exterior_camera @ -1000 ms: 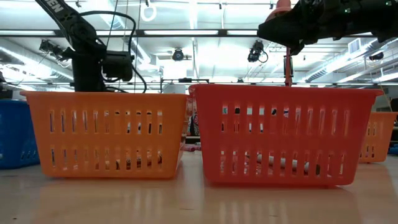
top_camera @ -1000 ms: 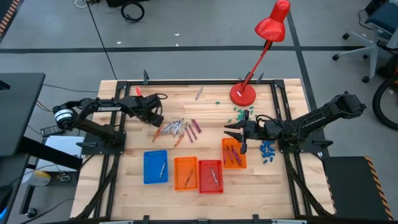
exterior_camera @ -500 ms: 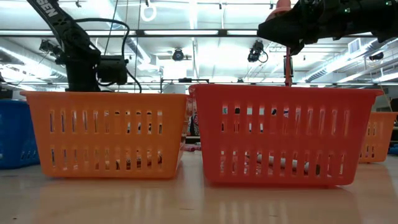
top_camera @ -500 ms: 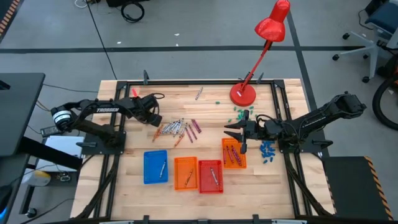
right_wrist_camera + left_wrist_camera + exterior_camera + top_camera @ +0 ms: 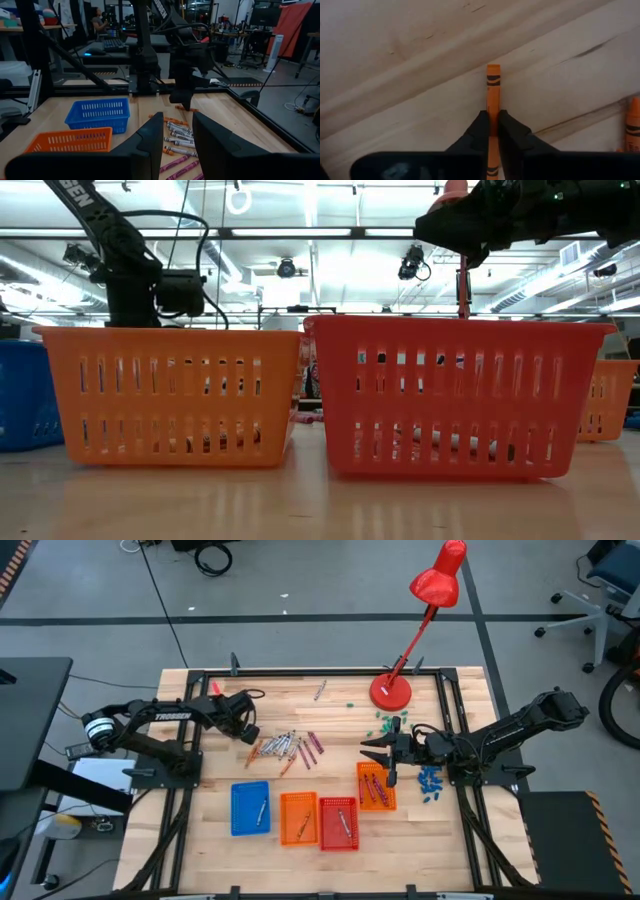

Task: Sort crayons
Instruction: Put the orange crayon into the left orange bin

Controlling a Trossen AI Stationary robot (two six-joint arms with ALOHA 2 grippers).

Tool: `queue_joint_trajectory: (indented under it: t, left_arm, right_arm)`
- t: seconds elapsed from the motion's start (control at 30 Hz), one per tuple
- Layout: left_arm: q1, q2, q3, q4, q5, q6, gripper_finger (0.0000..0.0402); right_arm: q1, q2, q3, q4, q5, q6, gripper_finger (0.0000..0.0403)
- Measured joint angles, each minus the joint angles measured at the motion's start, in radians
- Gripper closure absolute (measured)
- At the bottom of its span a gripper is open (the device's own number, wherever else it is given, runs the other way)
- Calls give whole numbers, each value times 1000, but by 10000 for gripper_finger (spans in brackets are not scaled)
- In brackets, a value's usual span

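Note:
A pile of crayons [image 5: 287, 746] in orange, grey-white and magenta lies on the wooden table, left of centre; it also shows in the right wrist view [image 5: 177, 137]. My left gripper [image 5: 250, 735] stands at the pile's left edge, pointing down, shut on an orange crayon [image 5: 493, 85]. My right gripper [image 5: 372, 751] is open and empty, hovering just beyond the far end of the right orange tray [image 5: 376, 786]. A blue tray [image 5: 250, 807], an orange tray [image 5: 298, 817] and a red tray [image 5: 338, 823] stand in a row toward the near edge, each with crayons inside. My left gripper pinches the orange crayon's middle [image 5: 493, 117] between its two fingertips [image 5: 481, 131], coming from above. One end of the crayon [image 5: 493, 70] sticks out past the fingers. In the left wrist view the crayon [image 5: 192, 109] lies level under the fingertips; whether it is clear of the table, I cannot tell.
A red desk lamp stands with its base [image 5: 390, 692] at the far right. Teal bits [image 5: 384, 722] and blue bits [image 5: 430, 783] lie near my right arm. A lone crayon [image 5: 320, 690] lies toward the far edge. A black frame [image 5: 300, 672] rims the table.
My left gripper has shifted a little sideways and down, and has closed.

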Motion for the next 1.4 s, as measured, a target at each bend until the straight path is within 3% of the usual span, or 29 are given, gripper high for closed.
queue_joint_trajectory:
  t: [0.43,0.87,1.13,1.4]
  left_arm:
    - [-79,-129,40,37,117,-36,371]
    - [-457,-154,42,315,145,-317,370]
    - [-730,-155,58,354,-15,-499,370]
    - [-883,-153,197,254,-206,-529,370]
  right_arm:
    - [0,0,0,-2,0,-1,293]
    - [0,0,0,-7,0,1,293]
    - [0,0,0,-6,0,14,293]
    - [0,0,0,-2,0,24,293]
